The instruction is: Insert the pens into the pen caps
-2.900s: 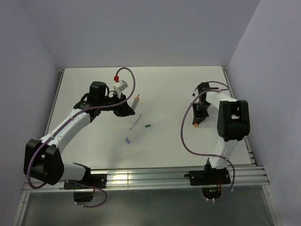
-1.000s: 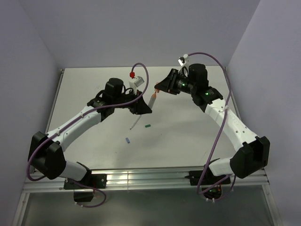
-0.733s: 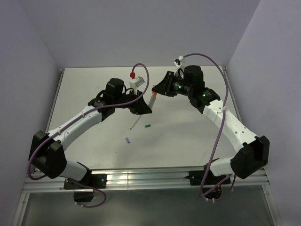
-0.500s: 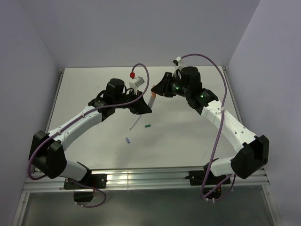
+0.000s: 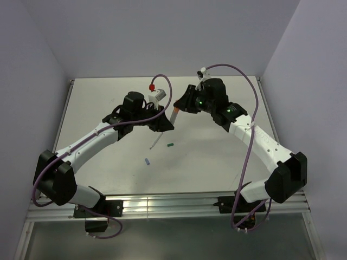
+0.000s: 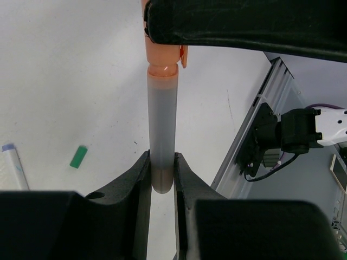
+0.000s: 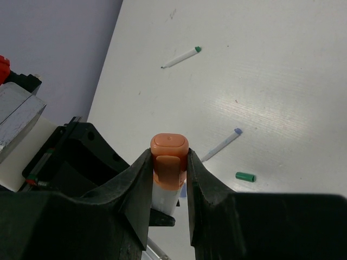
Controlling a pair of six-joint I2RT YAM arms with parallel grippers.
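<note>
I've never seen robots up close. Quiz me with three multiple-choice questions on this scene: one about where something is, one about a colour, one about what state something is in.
1. Where is the small dark green plastic cap?
A) lying on the white table
B) stuck on a pen
C) hanging from a cable

2. What colour is the plastic end piece pinched in the right gripper?
A) blue
B) orange
C) black

3. The thick grey translucent pen is:
A) lying flat on the table
B) standing in a cup
C) held off the table, the left gripper shut on its barrel

Answers:
1 A, it sits loose on the tabletop near a thin whitish pen.
2 B, the right wrist view shows orange between the gripper's fingers.
3 C, the left wrist view shows the barrel clamped, with the table far below.
</note>
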